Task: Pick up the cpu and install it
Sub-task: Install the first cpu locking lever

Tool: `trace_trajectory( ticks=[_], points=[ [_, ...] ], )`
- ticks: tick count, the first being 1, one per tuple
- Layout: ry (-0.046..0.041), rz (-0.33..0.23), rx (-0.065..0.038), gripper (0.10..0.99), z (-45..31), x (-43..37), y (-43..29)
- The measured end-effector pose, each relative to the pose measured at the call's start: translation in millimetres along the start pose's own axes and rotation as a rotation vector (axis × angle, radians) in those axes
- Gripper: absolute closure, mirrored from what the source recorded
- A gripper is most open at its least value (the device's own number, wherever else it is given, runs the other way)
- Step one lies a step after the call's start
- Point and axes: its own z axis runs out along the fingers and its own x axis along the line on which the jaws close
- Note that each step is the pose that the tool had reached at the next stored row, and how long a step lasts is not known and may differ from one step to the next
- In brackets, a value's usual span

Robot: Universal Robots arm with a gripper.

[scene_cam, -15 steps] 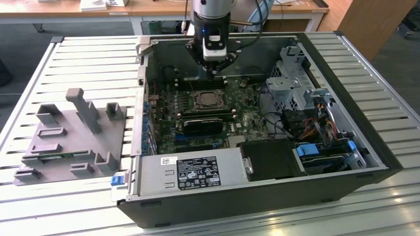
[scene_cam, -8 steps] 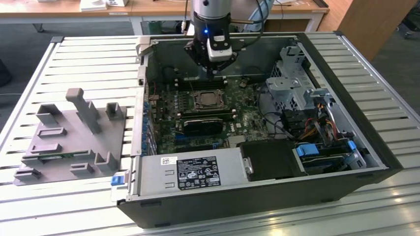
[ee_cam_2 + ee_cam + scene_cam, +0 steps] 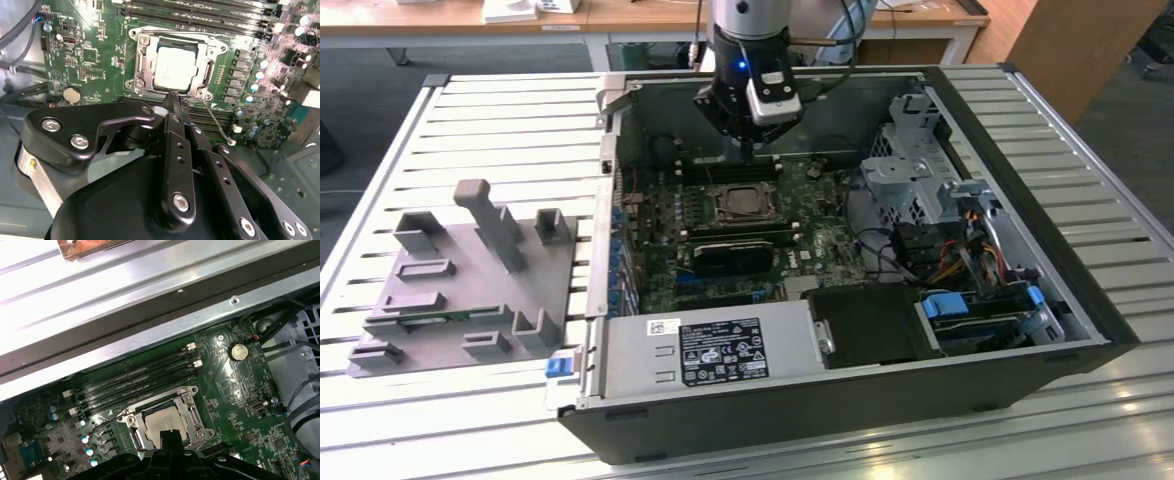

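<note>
The cpu (image 3: 744,203) lies flat in the motherboard socket, its silver top facing up, inside the open computer case (image 3: 1067,300). Both wrist views show the cpu (image 3: 175,70) (image 3: 161,421) framed by the socket's open metal bracket. My gripper (image 3: 747,158) hangs a little above the board, just beyond the socket's far edge in the exterior view. Its black fingers (image 3: 172,130) come together at the tips, and the gripper (image 3: 175,97) is shut with nothing between them, right beside the socket's edge.
A grey fixture plate with blocks (image 3: 467,280) lies on the slatted table at the exterior view's left. Inside the case are memory slots (image 3: 140,377), a black card (image 3: 734,255), the power supply (image 3: 707,350), a drive cage (image 3: 921,160) and cables (image 3: 961,250).
</note>
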Motion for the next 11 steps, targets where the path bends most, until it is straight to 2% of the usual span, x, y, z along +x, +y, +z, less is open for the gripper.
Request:
trace_trajectory(
  ticks=[11],
  points=[
    [0.0031,-0.110,-0.003,0.980,0.5,-0.1,-0.3]
  ],
)
